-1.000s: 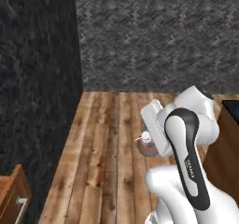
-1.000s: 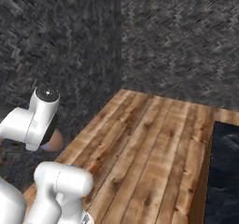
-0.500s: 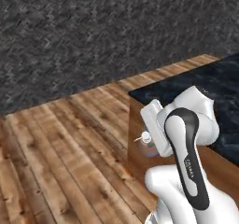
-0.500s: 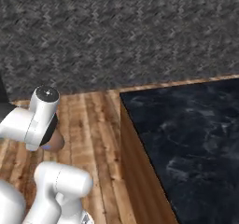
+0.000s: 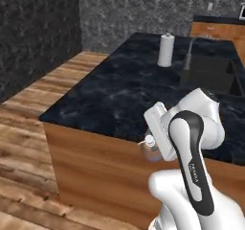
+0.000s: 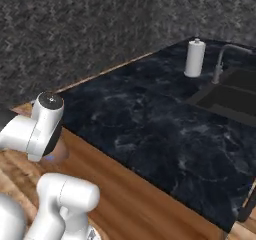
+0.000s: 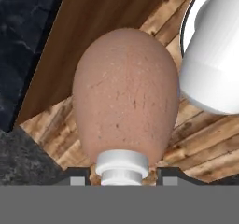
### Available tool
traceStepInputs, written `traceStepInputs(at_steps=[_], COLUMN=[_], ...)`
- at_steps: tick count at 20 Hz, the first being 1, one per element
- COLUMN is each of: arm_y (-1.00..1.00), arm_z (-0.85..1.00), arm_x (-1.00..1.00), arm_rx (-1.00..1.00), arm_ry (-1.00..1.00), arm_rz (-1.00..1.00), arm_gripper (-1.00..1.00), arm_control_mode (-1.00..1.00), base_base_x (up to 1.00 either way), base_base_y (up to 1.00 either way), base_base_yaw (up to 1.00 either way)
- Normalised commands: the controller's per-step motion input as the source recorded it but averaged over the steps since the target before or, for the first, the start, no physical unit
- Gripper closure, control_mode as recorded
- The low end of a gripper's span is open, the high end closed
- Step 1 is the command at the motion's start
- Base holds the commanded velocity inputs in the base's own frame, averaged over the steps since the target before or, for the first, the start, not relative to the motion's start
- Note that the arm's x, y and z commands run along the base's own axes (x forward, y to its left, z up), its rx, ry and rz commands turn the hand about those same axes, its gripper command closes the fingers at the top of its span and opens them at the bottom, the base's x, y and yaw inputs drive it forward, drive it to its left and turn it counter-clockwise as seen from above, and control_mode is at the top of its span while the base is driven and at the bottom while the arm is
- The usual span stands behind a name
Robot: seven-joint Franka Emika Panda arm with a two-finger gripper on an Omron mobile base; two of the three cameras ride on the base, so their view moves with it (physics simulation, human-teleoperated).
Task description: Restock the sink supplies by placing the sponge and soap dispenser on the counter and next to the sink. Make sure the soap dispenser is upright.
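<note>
My gripper (image 7: pixel 122 174) is shut on the soap dispenser (image 7: pixel 125 97), a rounded brown bottle whose white pump collar sits between the dark fingertips. In the left base view the soap dispenser (image 5: pixel 152 151) hangs in the gripper (image 5: pixel 154 148) in front of the counter's wooden side, below the worktop's level. The right base view shows the bottle (image 6: pixel 59 152) tucked behind the white wrist at the lower left. The dark marbled counter (image 5: pixel 115 92) (image 6: pixel 150 119) stretches ahead, with the black sink (image 5: pixel 215 75) (image 6: pixel 235 96) at its far right. The sponge is out of view.
A tall white-grey cylinder (image 5: pixel 165 50) (image 6: pixel 194 58) stands on the counter just left of the curved faucet (image 5: pixel 188 57) (image 6: pixel 220 64). The counter's wooden side panel (image 5: pixel 95 162) faces me. Plank floor (image 5: pixel 28 128) and dark stone walls (image 5: pixel 33 28) lie to the left.
The whole picture has swung as the base moved: the wall corner has given way to the counter, sink and faucet. The bottle stays in the gripper.
</note>
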Motion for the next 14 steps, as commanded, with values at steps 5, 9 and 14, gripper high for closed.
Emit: traceStepInputs(at_steps=[5,9,14], arm_y=[0.00,0.00,0.00], arm_z=[0.00,0.00,0.00], arm_x=[0.00,0.00,0.00], arm_rx=[0.00,0.00,0.00], arm_ry=[0.00,0.00,0.00], arm_rz=[0.00,0.00,0.00], arm_gripper=[1.00,1.00,1.00], arm_control_mode=[1.00,1.00,1.00], base_base_x=[0.00,0.00,0.17], base_base_y=[-0.08,-0.01,-0.69], base_base_yaw=[-0.88,-0.75,-0.37])
